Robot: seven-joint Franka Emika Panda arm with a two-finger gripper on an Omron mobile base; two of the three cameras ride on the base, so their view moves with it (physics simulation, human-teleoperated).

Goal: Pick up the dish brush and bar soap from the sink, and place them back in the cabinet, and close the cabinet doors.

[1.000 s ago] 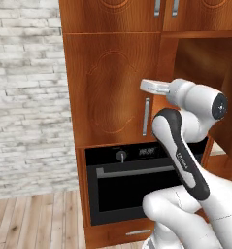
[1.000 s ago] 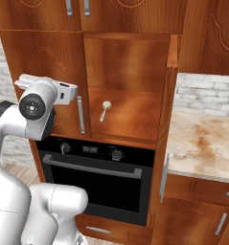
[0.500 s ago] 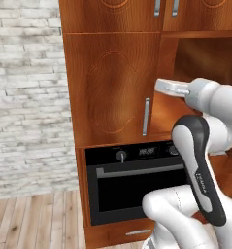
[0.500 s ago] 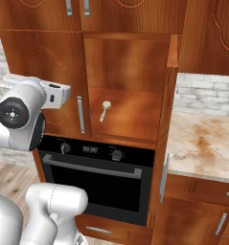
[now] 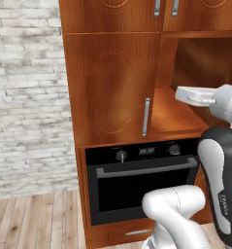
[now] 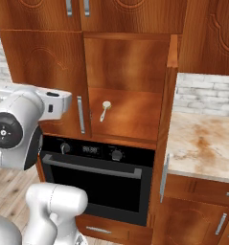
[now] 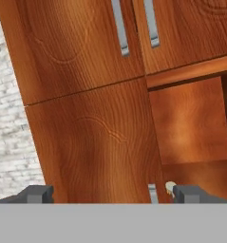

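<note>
The dish brush (image 6: 104, 110) lies on the shelf of the cabinet (image 6: 125, 122), inside the open compartment above the black oven (image 6: 101, 182). Its round cream head points toward the back wall and its thin handle comes down toward the front edge, so its long axis runs from back to front of the shelf, a little slanted. In the hand view, a small pale bit, probably the brush head, peeks out just beside the right fingertip at the bottom edge. I cannot see the bar soap in these pictures.

From the brush outward: the left cabinet door (image 5: 112, 87) is shut flat, with its silver bar handle (image 5: 146, 116) close to the opening. The right cabinet door (image 6: 171, 95) stands open, edge-on toward the camera, between the compartment and the marble counter (image 6: 202, 143).

The gripper (image 7: 112, 193) has its fingers spread wide and holds nothing. It is in front of the cabinet and looks at the shut left door and at the left part of the opening. So the brush is ahead of the gripper and slightly to its right, deeper than the door plane. The open right door is further right of the gripper, past the whole opening.

In my judgement, if the soap is not yet stored, the arm must go back to the sink; otherwise the next move is to reach right, behind the open door, and push it shut.
</note>
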